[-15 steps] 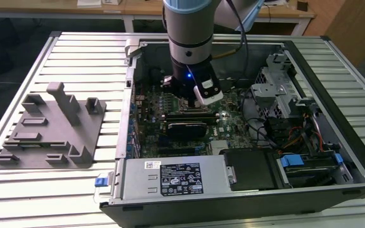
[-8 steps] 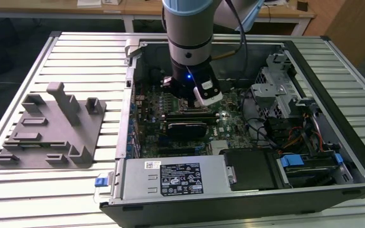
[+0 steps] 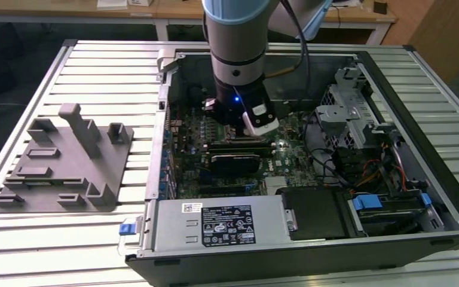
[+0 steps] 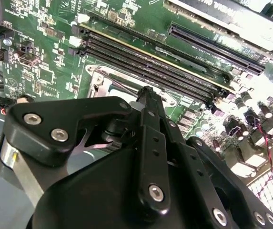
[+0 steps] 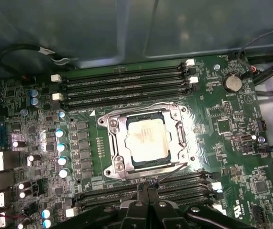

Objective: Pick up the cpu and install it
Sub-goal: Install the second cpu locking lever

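CPU (image 5: 147, 139) already sits in the socket (image 5: 148, 141) – install step looks done or nearly. Gripper (image 5: 148, 202) at 6 o'clock of the socket, fingers together, holding nothing. My read: next move needs seating checked, a clean lift clear.

This looks like a robotics lab or test workshop. An open black desktop computer case (image 3: 309, 179) lies on a slatted silver metal counter (image 3: 102, 66), its green motherboard (image 5: 212, 119) exposed. Beside the case sits a grey plastic fixture (image 3: 62, 161). Behind the counter stand light wooden desks (image 3: 174, 12).
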`<state>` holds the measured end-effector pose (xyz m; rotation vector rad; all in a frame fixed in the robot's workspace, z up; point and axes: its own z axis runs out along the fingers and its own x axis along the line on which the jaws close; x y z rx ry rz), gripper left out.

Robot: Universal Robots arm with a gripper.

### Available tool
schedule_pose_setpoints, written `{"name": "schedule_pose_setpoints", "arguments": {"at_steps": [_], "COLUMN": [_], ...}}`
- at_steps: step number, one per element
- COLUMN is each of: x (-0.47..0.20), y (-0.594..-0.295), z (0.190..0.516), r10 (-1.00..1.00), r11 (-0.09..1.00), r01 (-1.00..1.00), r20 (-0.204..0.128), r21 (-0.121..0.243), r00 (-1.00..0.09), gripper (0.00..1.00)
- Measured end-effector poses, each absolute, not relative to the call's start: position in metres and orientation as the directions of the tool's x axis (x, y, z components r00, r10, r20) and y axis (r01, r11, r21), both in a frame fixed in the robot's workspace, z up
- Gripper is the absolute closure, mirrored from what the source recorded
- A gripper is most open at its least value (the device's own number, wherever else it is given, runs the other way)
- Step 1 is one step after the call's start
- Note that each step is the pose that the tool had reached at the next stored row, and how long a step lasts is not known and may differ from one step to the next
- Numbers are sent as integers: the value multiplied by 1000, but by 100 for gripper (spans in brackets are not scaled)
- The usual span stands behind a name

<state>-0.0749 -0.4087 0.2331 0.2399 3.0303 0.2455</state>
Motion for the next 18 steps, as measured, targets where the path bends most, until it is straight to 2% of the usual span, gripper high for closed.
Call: {"name": "schedule_pose_setpoints", "arguments": {"at_steps": [5,18], "x": [-75,-81], "y": [-411,-416], "z": [231,222], "r10": [160,143], "r11": [971,970], "r01": [143,125], "r20": [-75,-73], "r21": [190,206], "r00": [-984,-987], "gripper": [89,89]}}
